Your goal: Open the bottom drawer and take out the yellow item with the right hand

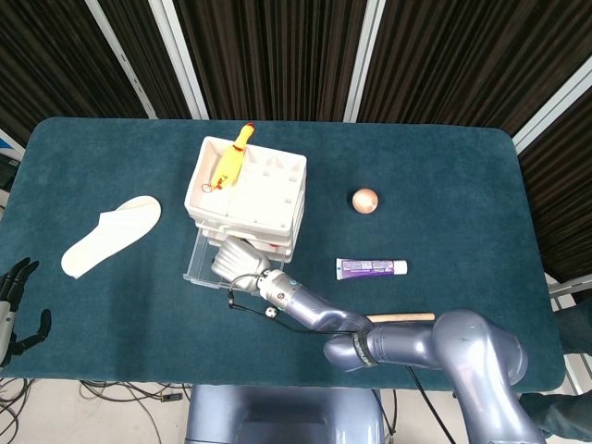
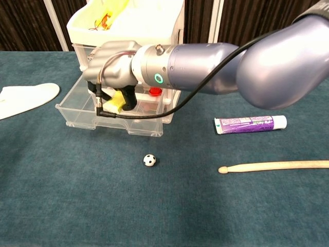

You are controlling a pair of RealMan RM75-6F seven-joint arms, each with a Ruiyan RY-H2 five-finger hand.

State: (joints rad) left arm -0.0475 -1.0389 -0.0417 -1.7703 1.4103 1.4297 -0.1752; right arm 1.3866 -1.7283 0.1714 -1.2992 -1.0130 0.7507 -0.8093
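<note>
Teal table (image 2: 61, 206) | R hand (image 2: 114, 72) grips yellow item (image 2: 116, 101) over btm drawer (image 2: 77, 114)

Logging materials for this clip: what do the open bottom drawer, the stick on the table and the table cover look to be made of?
The bottom drawer looks like clear, glossy hard plastic: the cloth shows through its walls. The stick looks like pale unfinished wood with a rounded tip, probably a drumstick. The table cover looks like matte teal fabric, felt or short-pile carpet, judging by its fine, non-reflective texture.
</note>
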